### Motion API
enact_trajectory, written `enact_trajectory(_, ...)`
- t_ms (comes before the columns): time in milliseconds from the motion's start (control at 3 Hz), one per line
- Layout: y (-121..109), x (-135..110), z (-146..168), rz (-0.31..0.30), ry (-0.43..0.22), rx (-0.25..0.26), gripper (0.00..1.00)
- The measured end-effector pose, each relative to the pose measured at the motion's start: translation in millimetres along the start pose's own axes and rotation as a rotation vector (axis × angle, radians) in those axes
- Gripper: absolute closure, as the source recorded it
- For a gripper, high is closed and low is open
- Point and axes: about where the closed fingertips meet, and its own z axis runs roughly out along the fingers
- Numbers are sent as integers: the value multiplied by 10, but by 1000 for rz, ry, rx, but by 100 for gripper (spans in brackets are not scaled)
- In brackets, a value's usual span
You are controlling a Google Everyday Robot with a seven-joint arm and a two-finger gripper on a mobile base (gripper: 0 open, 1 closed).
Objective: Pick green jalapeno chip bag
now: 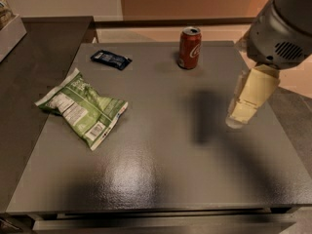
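the green jalapeno chip bag (83, 108) lies flat near the left edge of the table (161, 179), well apart from the gripper (237, 120), which hangs over the right side, so a reach across seems needed; whether it is open or closed i cannot tell.

Probably head-high downward view; gripper (237, 119) right

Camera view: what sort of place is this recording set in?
Probably an office snack area or break room: a grey table holds a green jalapeno chip bag, a red soda can and a small blue packet, with a dark counter alongside. The pincer hangs above the table, at the right of the view.
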Motion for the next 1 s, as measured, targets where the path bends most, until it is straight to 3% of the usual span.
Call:
enact_trajectory(667, 165, -654, 255, 13, -74, -28, 0)
enact_trajectory(1000, 241, -962, 428, 21, -104, -15, 0)
